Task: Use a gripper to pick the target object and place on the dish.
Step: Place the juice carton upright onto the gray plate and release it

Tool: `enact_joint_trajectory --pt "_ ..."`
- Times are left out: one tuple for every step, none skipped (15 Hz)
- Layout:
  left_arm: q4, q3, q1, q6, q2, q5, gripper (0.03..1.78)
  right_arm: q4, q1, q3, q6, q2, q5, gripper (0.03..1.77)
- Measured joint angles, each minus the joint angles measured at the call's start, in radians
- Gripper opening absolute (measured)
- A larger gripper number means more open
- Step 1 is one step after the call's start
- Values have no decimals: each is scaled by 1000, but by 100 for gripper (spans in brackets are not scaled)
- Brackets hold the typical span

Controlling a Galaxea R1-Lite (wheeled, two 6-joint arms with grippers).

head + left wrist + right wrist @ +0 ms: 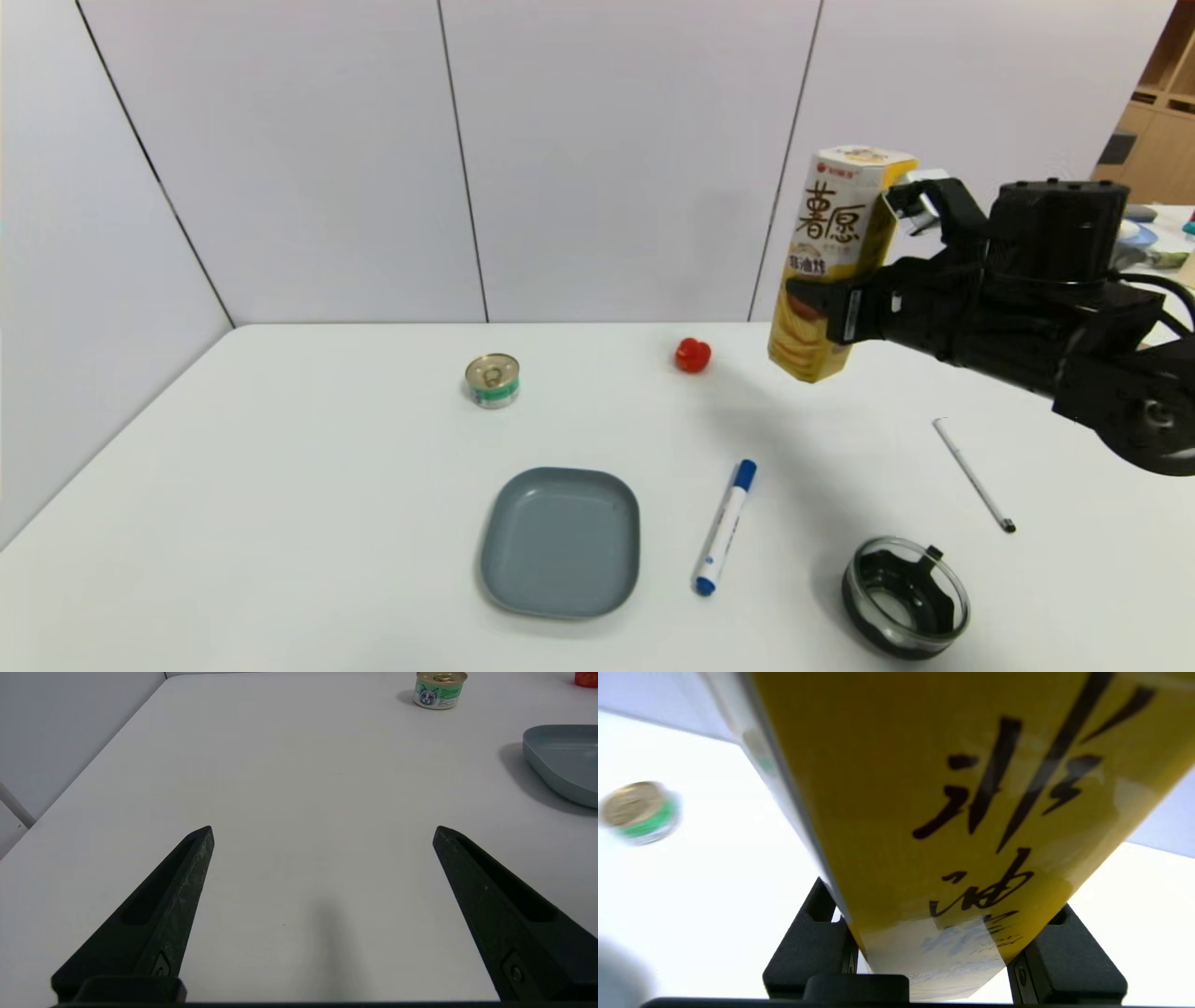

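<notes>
The tall yellow-and-white snack box (836, 266) with brown characters hangs in the air above the table's far right, slightly tilted. My right gripper (822, 303) is shut on its lower half; the box (952, 812) fills the right wrist view between the two black fingers (808, 947). The grey-blue dish (561, 541) lies empty near the table's front centre, well to the left of and nearer than the box. My left gripper (322, 833) stands open over bare table at the near left, with the dish's edge (560, 760) off to one side.
A small tin can (493, 380) and a red toy (693, 355) sit toward the back. A blue-capped marker (725, 526) lies right of the dish. A round black bowl with glass rim (906, 597) and a thin white pen (973, 474) lie at the front right.
</notes>
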Motion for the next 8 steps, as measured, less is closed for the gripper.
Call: enact_joint_trajectory --pt "0 0 0 0 0 0 169 51 38 -2 1 -40 1 82" --pt "0 0 0 0 0 0 169 106 81 -2 3 -81 1 82" --pt "0 0 0 0 0 0 169 148 126 -2 5 -118 0 82" --pt "0 0 0 0 0 0 169 177 174 -1 6 -153 0 82" --pt "0 0 0 0 0 0 169 203 231 3 7 -189 -1 82" --pt "0 0 0 0 0 0 169 225 287 8 7 -221 -1 82" --pt "0 0 0 0 0 0 169 246 343 17 7 -250 -1 82" --pt "0 0 0 0 0 0 169 261 400 29 6 -275 -1 82"
